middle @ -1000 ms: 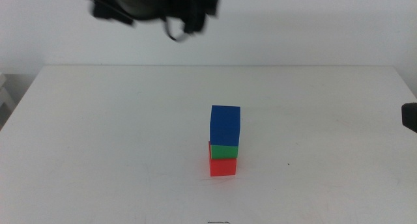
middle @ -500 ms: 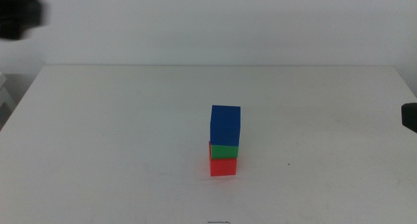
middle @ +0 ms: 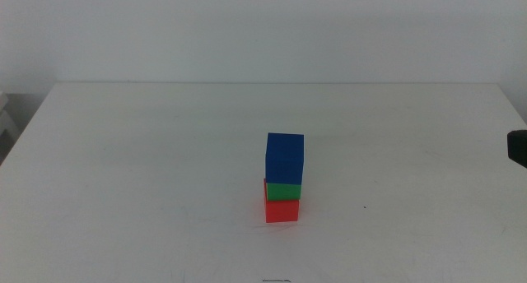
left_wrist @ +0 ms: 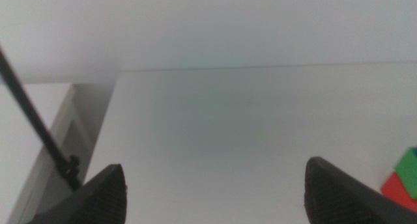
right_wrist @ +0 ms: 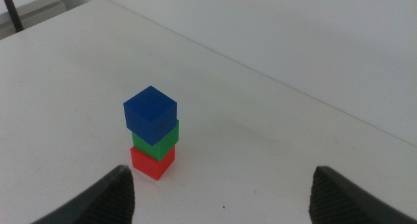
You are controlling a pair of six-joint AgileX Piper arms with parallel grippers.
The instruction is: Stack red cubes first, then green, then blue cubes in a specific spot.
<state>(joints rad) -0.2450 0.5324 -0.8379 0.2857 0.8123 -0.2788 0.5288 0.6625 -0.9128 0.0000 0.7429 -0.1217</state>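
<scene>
With all three cubes standing in one column near the middle of the white table [middle: 123, 151], the stack looked finished: the red cube [middle: 282, 211] sat on the tabletop, the green cube [middle: 283, 191] rested on it, and the blue cube [middle: 285, 158] capped the pile, its faces turned a touch off square from those below. Neither gripper touched anything. The left gripper [left_wrist: 215, 191] hung with its jaws spread wide and nothing between them, and only a sliver of red and green showed at the edge of its wrist picture, so the tower lay well off to its side. The right gripper [right_wrist: 221, 191] was likewise parted and empty, yet the column stood left of centre in its view, upright, between the lines of its two jaws but well apart from them. By my reckoning the right arm was the better lined-up one, should any nudge to that twisted blue cap be wanted.
</scene>
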